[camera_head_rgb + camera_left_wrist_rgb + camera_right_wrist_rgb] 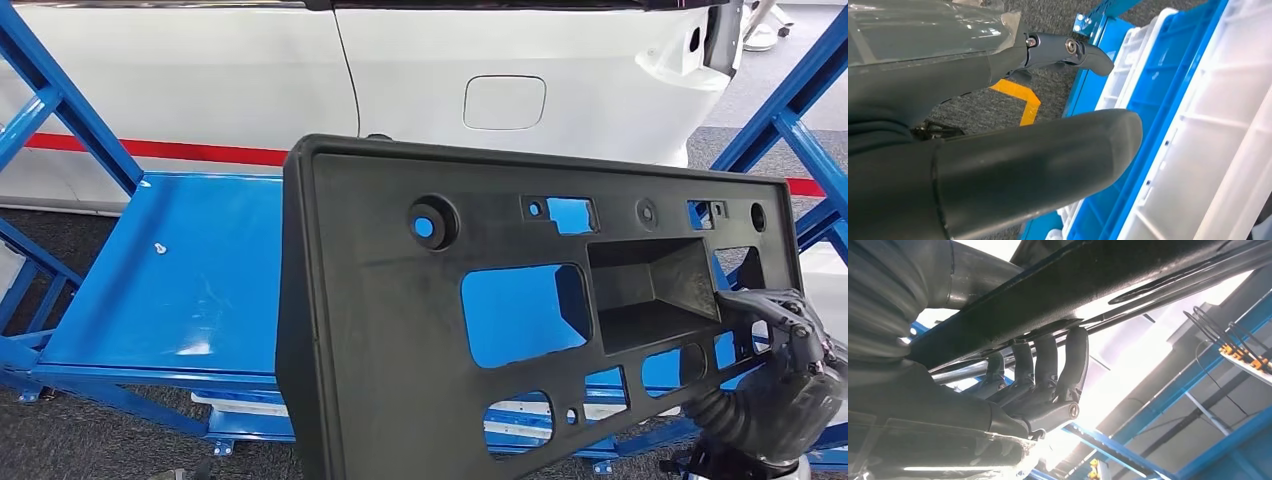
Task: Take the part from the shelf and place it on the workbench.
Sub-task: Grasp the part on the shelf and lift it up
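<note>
A large black moulded plastic panel [420,330], pierced with rectangular and round cut-outs and a deep rectangular recess, fills the centre and lower right of the head view, held tilted in the air in front of a blue metal workbench top [170,270] that stretches across the left and middle of the frame. The robot's right hand [785,345], dark and many-fingered, grips the panel at its right edge in the lower right of the frame; in the right wrist view its fingers [1048,365] are hooked up against the panel's dark edge [1088,285]. In the left wrist view the left hand [1013,165] holds nothing, its thick grey thumb and a darker finger [1073,52] apart, over a blue and white plastic crate [1168,130] and grey carpet with an orange floor mark [1023,100]. A white car body [500,70] stands behind the workbench, between blue diagonal frame struts [60,100].
</note>
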`<state>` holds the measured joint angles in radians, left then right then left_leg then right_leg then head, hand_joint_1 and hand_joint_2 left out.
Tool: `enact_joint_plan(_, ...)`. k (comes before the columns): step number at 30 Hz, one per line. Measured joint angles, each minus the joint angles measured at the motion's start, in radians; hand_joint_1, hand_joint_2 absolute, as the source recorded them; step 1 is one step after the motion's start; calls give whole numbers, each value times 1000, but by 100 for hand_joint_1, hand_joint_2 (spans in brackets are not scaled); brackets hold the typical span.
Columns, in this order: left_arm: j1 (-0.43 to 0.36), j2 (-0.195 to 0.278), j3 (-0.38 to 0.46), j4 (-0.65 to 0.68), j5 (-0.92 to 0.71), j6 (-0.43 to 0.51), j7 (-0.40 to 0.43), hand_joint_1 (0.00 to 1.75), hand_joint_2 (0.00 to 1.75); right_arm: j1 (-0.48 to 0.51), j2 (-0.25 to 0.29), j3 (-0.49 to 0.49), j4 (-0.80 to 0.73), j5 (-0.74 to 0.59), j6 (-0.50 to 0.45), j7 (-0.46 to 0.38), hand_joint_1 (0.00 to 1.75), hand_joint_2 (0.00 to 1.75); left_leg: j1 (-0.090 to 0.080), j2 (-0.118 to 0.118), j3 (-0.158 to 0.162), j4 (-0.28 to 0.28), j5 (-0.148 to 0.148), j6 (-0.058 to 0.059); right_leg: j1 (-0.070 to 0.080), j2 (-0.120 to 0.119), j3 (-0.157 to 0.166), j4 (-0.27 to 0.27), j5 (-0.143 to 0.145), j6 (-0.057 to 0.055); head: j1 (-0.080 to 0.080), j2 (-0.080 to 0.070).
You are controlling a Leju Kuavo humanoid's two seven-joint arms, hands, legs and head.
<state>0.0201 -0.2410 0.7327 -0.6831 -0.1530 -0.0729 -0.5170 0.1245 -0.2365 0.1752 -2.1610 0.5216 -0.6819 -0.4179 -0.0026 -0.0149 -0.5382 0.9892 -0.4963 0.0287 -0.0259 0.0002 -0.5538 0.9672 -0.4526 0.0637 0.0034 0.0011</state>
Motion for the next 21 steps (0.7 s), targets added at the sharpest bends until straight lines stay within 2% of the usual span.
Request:
enact_joint_plan(2,1,-2,4,-9,2,0,4,0,0,10,0,-6,-5,-10,6,-6,175,175,0,1,3,-6,3,9,-4,0,-1,0,-2,7,0,0)
enact_joint_plan(4,1,-5,9,-18,3,0,6,0,0,16,-1,-12,-9,-14,7,-8,175,175,4,3,13,-18,7,20,-6,0,-18,38,-22,7,2,0)
enact_joint_plan(5,1,-7,10,-21,3,0,8,0,0,18,-2,-13,-10,-15,7,-9,175,175,6,5,19,-23,8,25,-6,0,-43,89,-45,3,5,0)
enact_joint_plan(7,1,-10,12,-23,5,0,11,0,0,24,-3,-16,-11,-16,7,-9,175,175,5,7,24,-23,5,30,-4,0,-116,234,-98,-5,8,0)
enact_joint_plan(8,2,-11,12,-24,5,0,12,0,0,27,-3,-16,-11,-16,7,-9,175,175,4,7,26,-23,2,30,-4,0,-147,290,-112,-3,8,0)
enact_joint_plan(9,2,-12,13,-24,5,0,12,0,0,29,-3,-17,-10,-16,7,-9,175,175,4,7,29,-22,-1,30,-5,0,-161,311,-110,3,8,0)
enact_joint_plan(10,2,-12,13,-24,5,0,12,0,0,31,-3,-18,-10,-17,8,-9,175,175,6,6,34,-21,-4,27,-6,0,-153,287,-90,13,8,0)
enact_joint_plan(12,2,-13,14,-24,5,1,12,0,0,31,-3,-18,-10,-19,11,-10,175,175,9,3,44,-16,-15,15,-11,-2,-90,154,-31,32,9,0)
enact_joint_plan(13,2,-14,15,-25,5,2,12,0,0,31,-3,-19,-10,-20,15,-10,175,175,9,2,46,-13,-22,8,-10,0,-58,97,-9,34,9,0)
enact_joint_plan(14,2,-14,17,-27,5,4,13,0,0,31,-3,-19,-11,-22,19,-10,175,175,8,0,46,-9,-28,1,-8,2,-38,62,2,30,9,0)
enact_joint_plan(15,2,-15,18,-30,4,5,13,0,0,31,-3,-19,-11,-25,24,-11,175,175,6,-1,45,-6,-32,-5,-4,5,-30,51,0,21,9,0)
enact_joint_plan(16,2,-16,19,-32,4,7,14,0,0,31,-2,-20,-11,-28,29,-11,175,175,5,-2,43,-4,-34,-9,-1,7,-31,55,-1,13,7,0)
enact_joint_plan(18,3,-17,22,-39,1,11,15,0,0,28,0,-21,-10,-33,40,-11,175,175,8,-1,41,5,-47,-18,-8,7,-33,52,-7,-1,5,0)
enact_joint_plan(19,3,-17,23,-42,-1,13,16,0,0,26,1,-22,-11,-34,48,-10,175,175,10,1,32,25,-65,-23,-11,7,-34,51,-7,-9,3,0)
enact_joint_plan(21,3,-18,27,-48,-6,15,19,0,0,23,5,-24,-11,-36,64,-8,175,175,13,6,-12,125,-129,-30,-10,4,-35,50,-7,-25,1,0)
